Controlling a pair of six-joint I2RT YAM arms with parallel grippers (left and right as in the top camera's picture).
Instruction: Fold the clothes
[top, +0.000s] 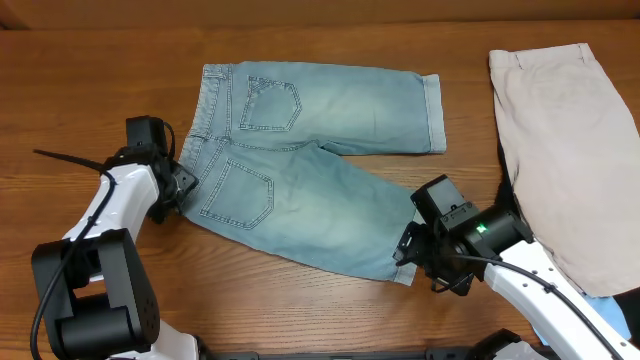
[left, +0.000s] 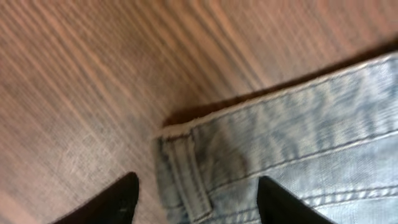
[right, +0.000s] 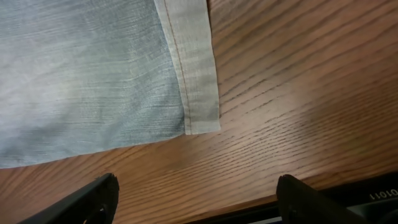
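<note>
While the left fingers (left: 118, 200) and right fingers (right: 93, 200) stand apart, the faded denim shorts (top: 310, 195) lie flat, back pockets (top: 268, 105) up.

One wooden table (top: 330, 40). Garments in view come to three:

- one pair of denim shorts (top: 310, 190) at the centre
- one pair of beige shorts (top: 565, 150) at three o'clock
- one pale-blue cloth (top: 612, 315), only a corner showing, at five o'clock

The denim shorts show two back pockets (top: 268, 103) and two cuffed hems (top: 433, 112), one per leg. One belt loop (left: 186, 174) shows in the left wrist view.

There are two arms (top: 110, 215), one at eight o'clock and one at five o'clock. They carry two grippers, the left gripper (left: 202, 205) and the right gripper (right: 199, 199). Each gripper shows two dark fingers (right: 87, 199), four in all.
</note>
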